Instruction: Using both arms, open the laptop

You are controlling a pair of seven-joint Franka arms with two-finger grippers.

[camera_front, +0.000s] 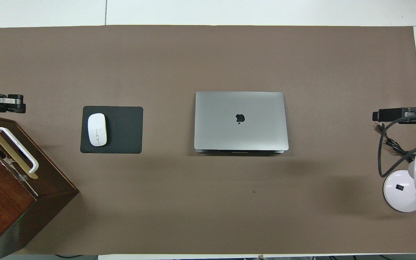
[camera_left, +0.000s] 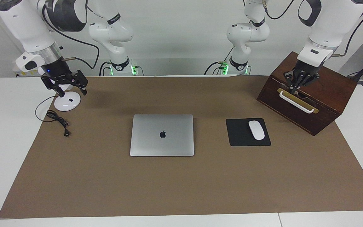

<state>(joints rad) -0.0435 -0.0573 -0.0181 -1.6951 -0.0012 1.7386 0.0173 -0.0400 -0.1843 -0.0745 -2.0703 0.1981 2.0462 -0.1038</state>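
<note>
The silver-grey laptop lies shut and flat in the middle of the brown mat, its dark apple logo up; it also shows in the overhead view. My right gripper hangs open and empty over the mat near the lamp's black cable, toward the right arm's end of the table; its tip shows in the overhead view. My left gripper hangs over the mat beside the wooden box, its fingers drawn together on nothing; it also shows in the overhead view. Both grippers are well apart from the laptop.
A black mouse pad with a white mouse lies beside the laptop toward the left arm's end. A dark wooden box with a white handle stands there too. A white lamp base and black cable lie at the right arm's end.
</note>
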